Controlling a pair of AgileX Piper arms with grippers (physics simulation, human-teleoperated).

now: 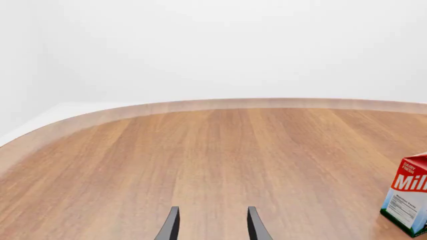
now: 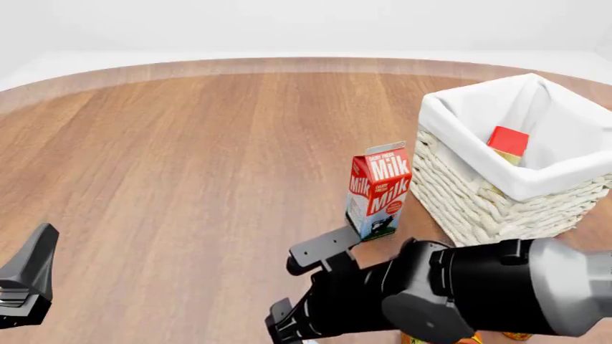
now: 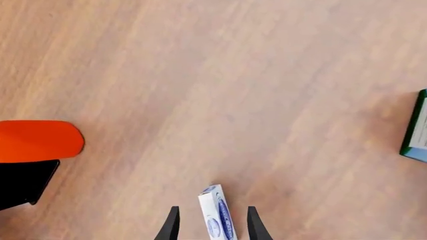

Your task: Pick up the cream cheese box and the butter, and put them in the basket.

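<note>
My right gripper is open above the cream cheese box: light, stiff carton; pinch its flat faces, gently.

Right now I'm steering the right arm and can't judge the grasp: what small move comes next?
Probably lower the right hand: the cream cheese box stands on edge below its open fingers, on the table. The butter already lies in the basket.

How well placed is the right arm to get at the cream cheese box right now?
Probably well placed: in the right wrist view the cream cheese box stands on edge below the open fingers of the right claw, with nothing blocking it.
</note>
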